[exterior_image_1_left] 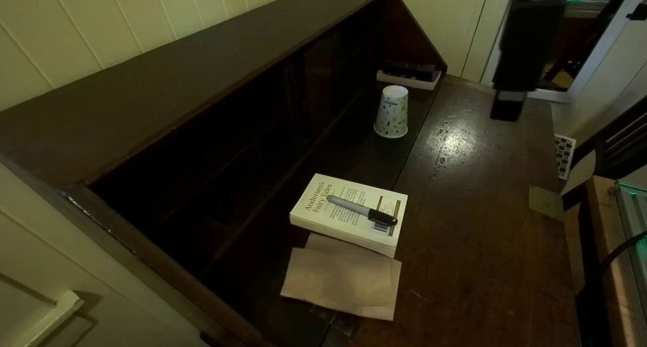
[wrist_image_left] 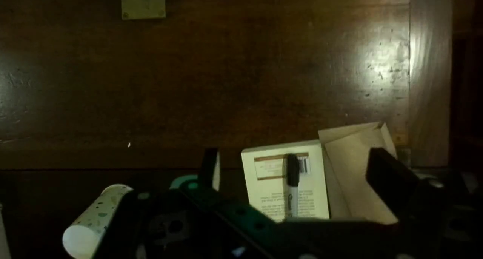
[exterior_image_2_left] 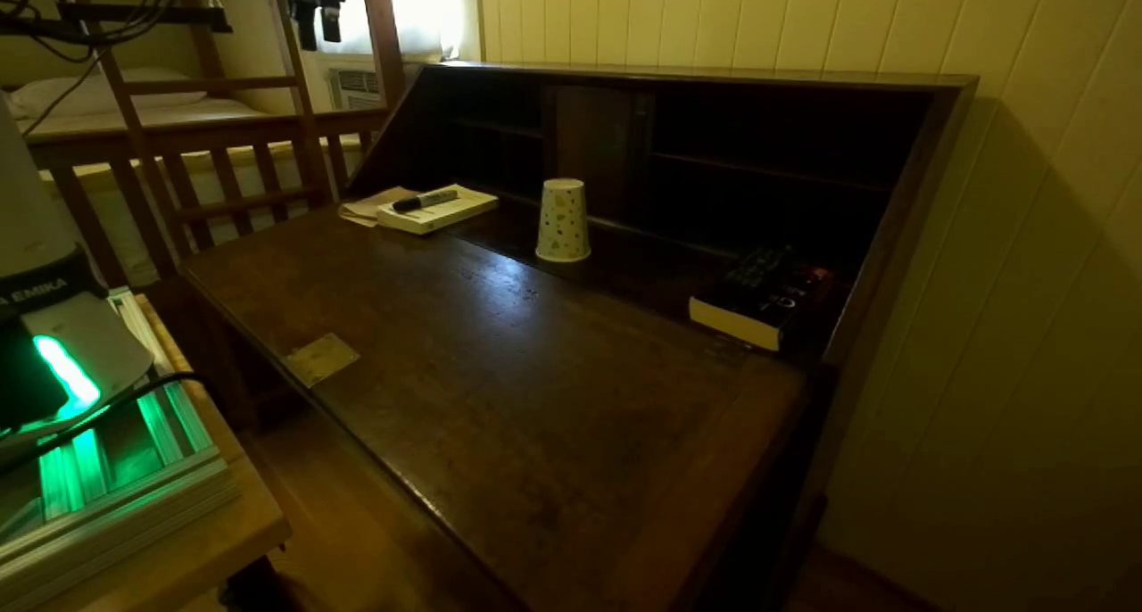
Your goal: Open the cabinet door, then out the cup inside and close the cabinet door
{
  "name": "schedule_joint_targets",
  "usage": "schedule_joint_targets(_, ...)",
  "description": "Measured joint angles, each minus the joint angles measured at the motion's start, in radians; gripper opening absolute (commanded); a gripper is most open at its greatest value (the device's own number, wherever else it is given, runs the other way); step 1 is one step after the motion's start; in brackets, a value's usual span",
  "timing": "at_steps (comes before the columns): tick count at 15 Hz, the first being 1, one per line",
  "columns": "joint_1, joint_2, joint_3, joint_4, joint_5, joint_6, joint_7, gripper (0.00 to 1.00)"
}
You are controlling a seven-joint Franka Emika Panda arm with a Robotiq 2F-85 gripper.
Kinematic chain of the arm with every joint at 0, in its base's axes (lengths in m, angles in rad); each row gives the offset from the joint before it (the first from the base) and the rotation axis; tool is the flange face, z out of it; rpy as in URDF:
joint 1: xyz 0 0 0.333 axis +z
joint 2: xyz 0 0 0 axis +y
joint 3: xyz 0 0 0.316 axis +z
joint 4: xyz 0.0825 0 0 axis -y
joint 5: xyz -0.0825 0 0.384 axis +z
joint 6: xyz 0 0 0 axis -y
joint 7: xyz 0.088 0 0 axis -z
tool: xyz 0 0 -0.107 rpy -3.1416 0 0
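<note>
The cup [exterior_image_1_left: 392,113] is white, tapered and lightly printed. It stands upside down on the dark strip in front of the desk's shelves; it also shows in an exterior view [exterior_image_2_left: 563,224] and at the lower left of the wrist view [wrist_image_left: 96,215]. The cabinet door [exterior_image_2_left: 594,139] is a dark panel in the middle of the shelves behind the cup. It looks shut, but the shade makes this hard to tell. My gripper [wrist_image_left: 296,164] is open and empty, its fingers apart above the open writing flap. In an exterior view its dark tip [exterior_image_1_left: 508,106] hangs high, beside the cup and away from it.
A white book [exterior_image_1_left: 349,210] with a grey marker [exterior_image_1_left: 361,210] on it lies by brown envelopes [exterior_image_1_left: 343,281]. A black book [exterior_image_2_left: 763,295] lies at the opposite end. The desk's sloped side walls and top board [exterior_image_2_left: 714,72] enclose the shelves.
</note>
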Motion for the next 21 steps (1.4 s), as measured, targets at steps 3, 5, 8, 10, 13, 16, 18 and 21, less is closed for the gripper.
schedule_joint_targets(3, -0.031, 0.072, -0.020, 0.024, -0.041, 0.118, 0.047, 1.00)
schedule_joint_targets(5, -0.043, 0.120, -0.030, 0.046, -0.074, 0.180, 0.075, 1.00)
schedule_joint_targets(8, -0.053, 0.186, -0.042, 0.084, -0.137, 0.233, 0.122, 1.00)
schedule_joint_targets(10, -0.055, 0.227, -0.050, 0.115, -0.163, 0.234, 0.166, 1.00)
schedule_joint_targets(13, -0.055, 0.253, -0.052, 0.135, -0.168, 0.234, 0.181, 1.00)
schedule_joint_targets(16, -0.055, 0.254, -0.052, 0.138, -0.169, 0.234, 0.184, 1.00)
schedule_joint_targets(18, -0.055, 0.254, -0.052, 0.139, -0.169, 0.234, 0.184, 1.00)
schedule_joint_targets(21, -0.055, 0.254, -0.052, 0.140, -0.169, 0.234, 0.185, 1.00)
